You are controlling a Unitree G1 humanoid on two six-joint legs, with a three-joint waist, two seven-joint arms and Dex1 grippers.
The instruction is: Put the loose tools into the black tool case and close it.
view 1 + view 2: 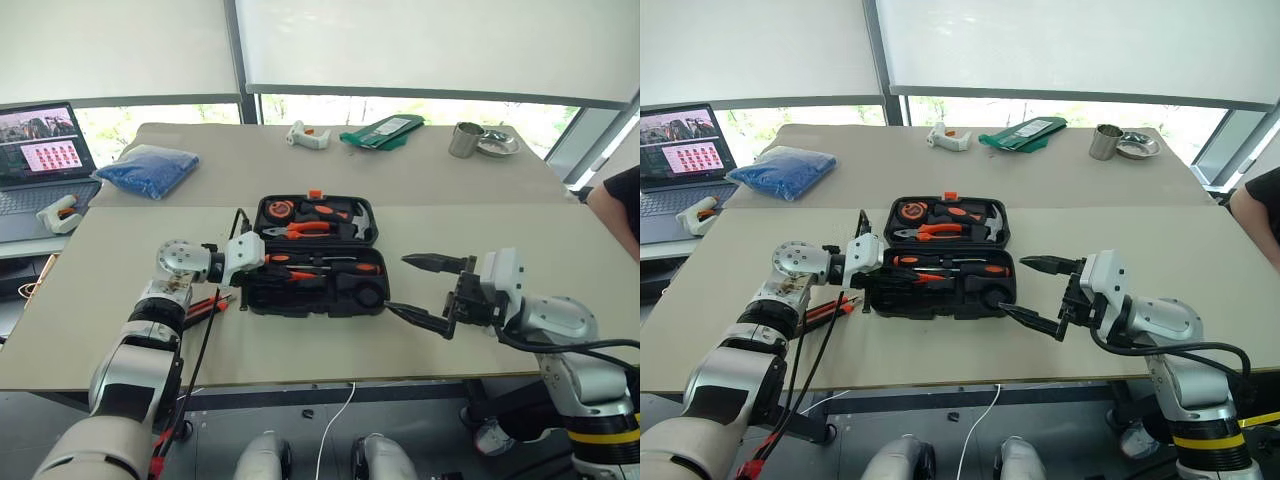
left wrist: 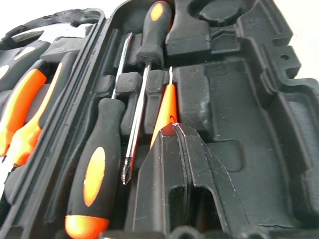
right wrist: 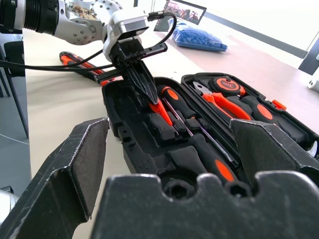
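The black tool case (image 1: 262,296) lies open in the middle of the table. Its near half holds two screwdrivers with black-and-orange handles (image 2: 94,169) (image 2: 154,25) and the slim orange screwdriver (image 2: 167,107). My left gripper (image 3: 153,102) reaches into that half from the left. It is shut, and its tips rest on the slim screwdriver's handle. The orange-and-black utility knife (image 1: 205,305) lies on the table left of the case, under my left arm. My right gripper (image 1: 398,284) hangs open and empty just right of the case.
The case lid holds orange-handled pliers (image 1: 305,230) and a hammer (image 1: 345,213). A laptop (image 1: 40,150) and blue bag (image 1: 150,170) sit far left; a white glue gun (image 1: 305,135), green packet (image 1: 380,130) and metal cup (image 1: 465,140) stand at the back. A person's arm (image 1: 620,205) shows at the right edge.
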